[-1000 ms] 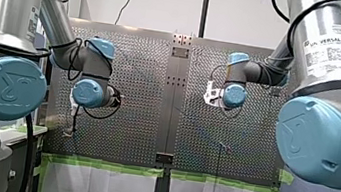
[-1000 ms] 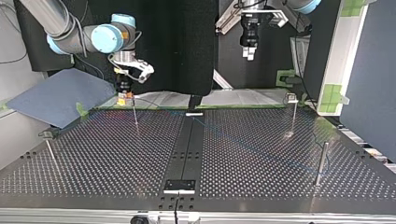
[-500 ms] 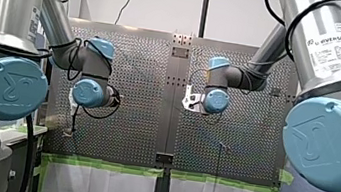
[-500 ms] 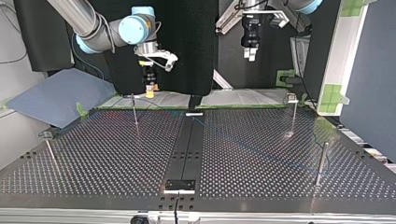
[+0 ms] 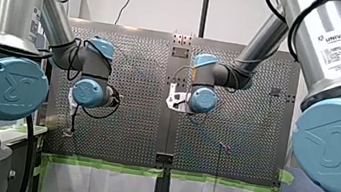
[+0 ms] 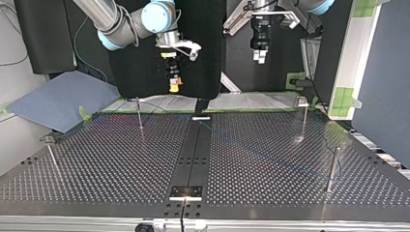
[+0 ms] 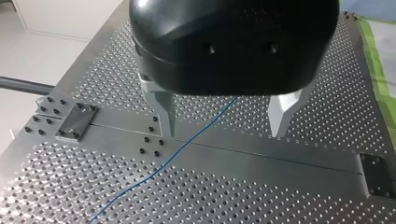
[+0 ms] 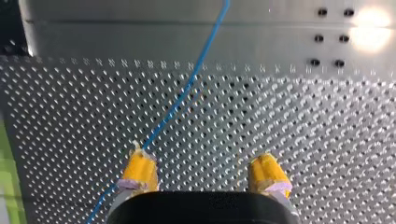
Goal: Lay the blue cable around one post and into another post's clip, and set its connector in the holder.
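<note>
The thin blue cable [image 7: 187,144] lies loose on the perforated table, crossing the centre strip. My left gripper [image 7: 223,116] hangs open high above it, and the cable runs under the gap between its metal fingers. In the top view my left gripper [image 6: 259,57] is at the back, right of the middle. My right gripper [image 8: 203,172] is open with yellow pads and empty; the blue cable [image 8: 187,93] passes on the table below, beside one pad. In the top view my right gripper [image 6: 173,88] hovers over the back edge, left of the centre. I cannot make out the connector.
Thin posts stand on the table: one at the back left [image 6: 139,116], one at the back right [image 6: 303,118], one at the right [image 6: 332,169], and one at the left [image 6: 51,154]. A dark plate [image 6: 186,192] sits on the centre strip by the near edge.
My right arm has swung from the back-left post toward the table's centre line and risen, gripper still open. My left arm has not moved.
</note>
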Tool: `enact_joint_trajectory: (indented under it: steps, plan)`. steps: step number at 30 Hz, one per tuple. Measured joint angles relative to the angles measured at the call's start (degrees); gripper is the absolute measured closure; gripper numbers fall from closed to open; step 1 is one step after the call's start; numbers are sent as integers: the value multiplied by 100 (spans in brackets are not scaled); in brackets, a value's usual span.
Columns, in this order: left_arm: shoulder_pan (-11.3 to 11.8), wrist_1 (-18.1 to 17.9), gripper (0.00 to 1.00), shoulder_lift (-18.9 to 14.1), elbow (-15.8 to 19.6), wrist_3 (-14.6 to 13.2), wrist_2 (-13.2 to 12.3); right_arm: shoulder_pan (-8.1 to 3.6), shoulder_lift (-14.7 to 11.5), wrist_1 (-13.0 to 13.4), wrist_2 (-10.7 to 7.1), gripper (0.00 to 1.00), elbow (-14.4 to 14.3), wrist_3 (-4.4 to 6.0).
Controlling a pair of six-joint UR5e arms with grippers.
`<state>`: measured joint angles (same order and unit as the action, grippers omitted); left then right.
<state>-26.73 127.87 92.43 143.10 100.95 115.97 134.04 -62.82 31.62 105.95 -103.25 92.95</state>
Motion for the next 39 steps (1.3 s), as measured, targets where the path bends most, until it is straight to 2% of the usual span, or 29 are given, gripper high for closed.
enact_joint_trajectory:
  steps: [9,16,25,29,34,37,39]
  plan:
    - [30,27,0,-1,3,-32,1,418,14,28,116,1,-68,8]
    - [49,75,0,1,5,-95,16,758,17,50,373,1,-126,-19]
    - [67,126,0,2,3,-154,75,1176,26,1,580,1,-163,-60]
    - [69,196,0,4,4,-241,202,1366,27,-65,668,1,-172,-44]
    - [81,264,0,5,4,-312,267,1619,26,-132,894,1,-179,-27]
    - [89,311,0,5,5,-394,356,1686,26,-153,1034,1,-187,-2]
    - [96,330,0,5,5,-429,415,1683,26,-183,1124,1,-189,31]
